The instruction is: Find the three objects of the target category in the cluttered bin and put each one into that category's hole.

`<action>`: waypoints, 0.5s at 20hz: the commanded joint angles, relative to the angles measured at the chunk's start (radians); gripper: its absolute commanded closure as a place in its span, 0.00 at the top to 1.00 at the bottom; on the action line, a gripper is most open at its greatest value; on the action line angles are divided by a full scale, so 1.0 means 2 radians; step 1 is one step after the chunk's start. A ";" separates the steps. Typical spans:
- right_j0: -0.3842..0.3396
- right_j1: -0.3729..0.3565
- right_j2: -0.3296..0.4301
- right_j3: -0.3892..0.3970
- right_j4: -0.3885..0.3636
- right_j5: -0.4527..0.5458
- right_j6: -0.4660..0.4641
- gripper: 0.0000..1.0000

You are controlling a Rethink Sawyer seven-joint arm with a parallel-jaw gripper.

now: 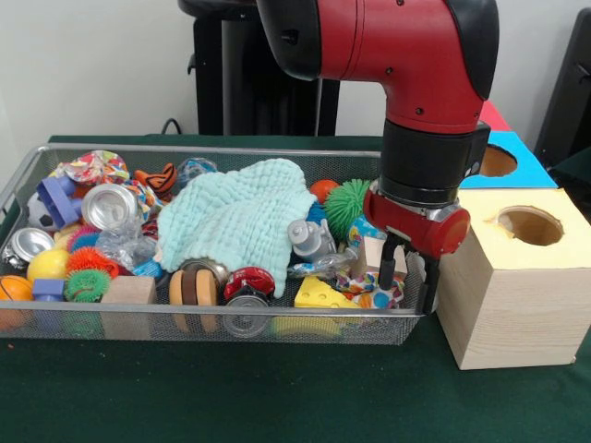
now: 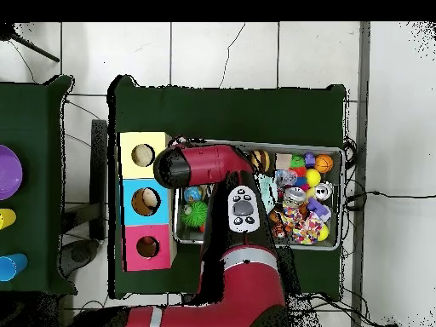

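Two green tablecloths point(image 1: 277, 397); tiled floor point(image 2: 221, 51)

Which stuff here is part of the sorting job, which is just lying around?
Job: wire bin of mixed toys; gripper low at its end; yellow box, blue box, pink box, each with a hole.
Lying about: purple disc on side table.

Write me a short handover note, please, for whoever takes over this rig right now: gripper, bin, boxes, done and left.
Gripper: open, empty, lowered into the wire bin's end beside the yellow box, fingers near a small wooden block.
Bin: full of clutter; a mint cloth covers the middle, with a cheese wedge and a green spiky ball close to the gripper.
Boxes: yellow, blue and pink in a row, one hole each.
Done: nothing visibly sorted.
Left: apparently all three objects.
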 commanded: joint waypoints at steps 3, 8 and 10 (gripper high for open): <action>-0.017 0.023 0.055 0.082 -0.047 0.011 -0.086 1.00; -0.025 0.012 0.065 0.093 -0.047 0.014 -0.088 1.00; -0.024 0.007 0.066 0.099 -0.047 0.016 -0.086 1.00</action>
